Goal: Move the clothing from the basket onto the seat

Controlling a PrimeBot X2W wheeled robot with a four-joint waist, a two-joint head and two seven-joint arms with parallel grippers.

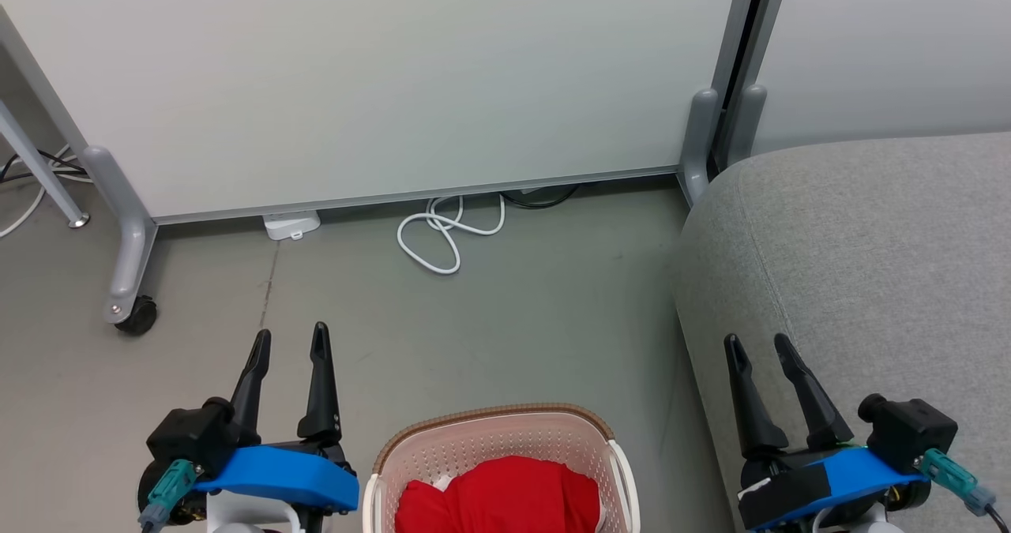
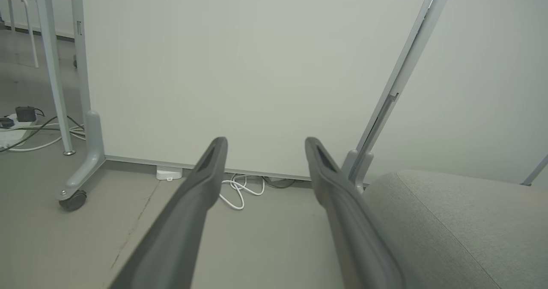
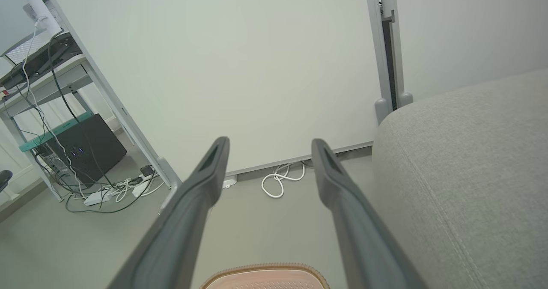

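Note:
Bright red clothing (image 1: 499, 495) lies bunched in the cream basket (image 1: 442, 448) with a brown rim, at the bottom middle of the head view; its rim (image 3: 265, 270) also peeks into the right wrist view. The light-grey seat (image 1: 869, 249) fills the right side, and it is seen too as the seat (image 2: 454, 220) and the seat (image 3: 471, 160). My left gripper (image 1: 289, 340) stands open left of the basket, above the floor. My right gripper (image 1: 758, 342) is open over the seat's front edge, right of the basket. Both hold nothing; the open fingers (image 2: 205, 182) and fingers (image 3: 209, 173) show bare.
A white partition panel (image 1: 379, 75) on grey wheeled feet (image 1: 130, 296) stands ahead. A coiled white cable (image 1: 450, 233) and a white box (image 1: 291, 223) lie at its base. A desk with a black computer (image 3: 85, 147) and cables stands to the left. Grey floor (image 1: 513, 320) lies between basket and panel.

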